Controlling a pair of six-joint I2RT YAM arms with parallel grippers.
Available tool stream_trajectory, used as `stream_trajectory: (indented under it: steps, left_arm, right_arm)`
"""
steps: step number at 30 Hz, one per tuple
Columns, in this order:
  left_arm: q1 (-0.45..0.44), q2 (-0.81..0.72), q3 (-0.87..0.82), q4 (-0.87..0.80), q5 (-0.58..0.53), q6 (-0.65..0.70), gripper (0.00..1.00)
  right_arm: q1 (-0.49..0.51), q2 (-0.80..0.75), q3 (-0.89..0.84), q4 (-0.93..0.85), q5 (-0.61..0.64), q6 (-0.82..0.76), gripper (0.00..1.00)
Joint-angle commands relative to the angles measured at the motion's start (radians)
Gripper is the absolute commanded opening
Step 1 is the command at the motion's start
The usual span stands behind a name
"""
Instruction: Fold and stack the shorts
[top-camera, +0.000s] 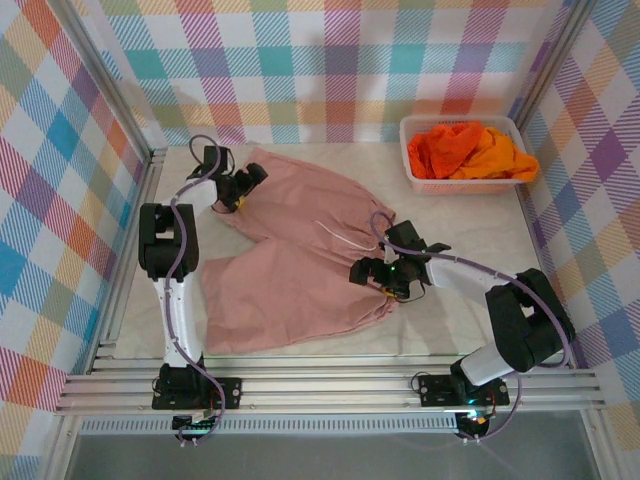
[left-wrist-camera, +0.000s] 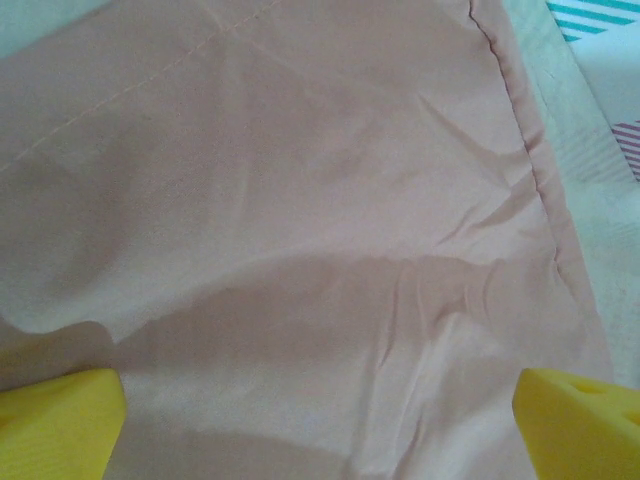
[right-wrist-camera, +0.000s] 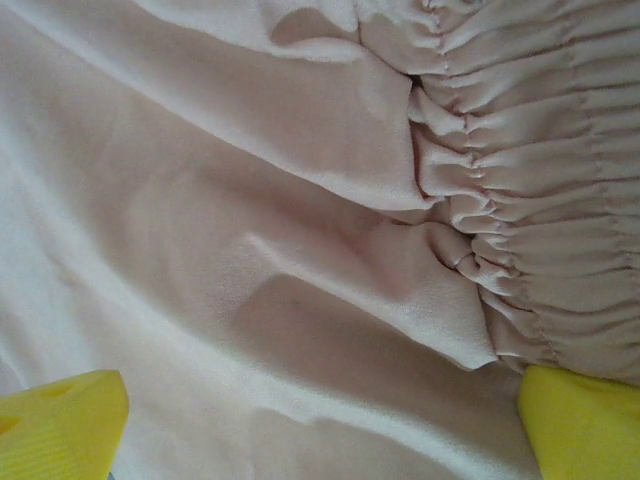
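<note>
The dusty pink shorts lie spread out on the table, both legs pointing left and the gathered waist toward the right. My left gripper hovers open over the far leg near its hem, its yellow fingertips wide apart above flat cloth. My right gripper stands open over the waist, yellow fingertips on either side of a fold beside the gathered waistband. Nothing is pinched in either one. The bright orange shorts and the yellow-orange shorts lie bunched in the basket.
The white mesh basket stands at the back right of the table. A white drawstring trails across the pink cloth. Plaid walls close in the left, back and right sides. Bare table lies to the front right.
</note>
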Motion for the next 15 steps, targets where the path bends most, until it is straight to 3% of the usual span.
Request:
stream_trajectory:
  steps: [1, 7, 15]
  left_arm:
    - [0.023, -0.043, -0.007, 0.002, 0.014, 0.049, 1.00]
    - [0.023, -0.343, -0.136, -0.140, -0.080, 0.086, 1.00]
    - [0.020, -0.625, -0.430, -0.405, -0.279, 0.154, 1.00]
  right_arm:
    - [0.004, -0.033, 0.019, -0.046, -0.015, 0.021, 1.00]
    - [0.004, -0.016, 0.208, -0.067, 0.041, -0.012, 1.00]
    - [-0.027, 0.229, 0.552, -0.138, 0.099, -0.111, 1.00]
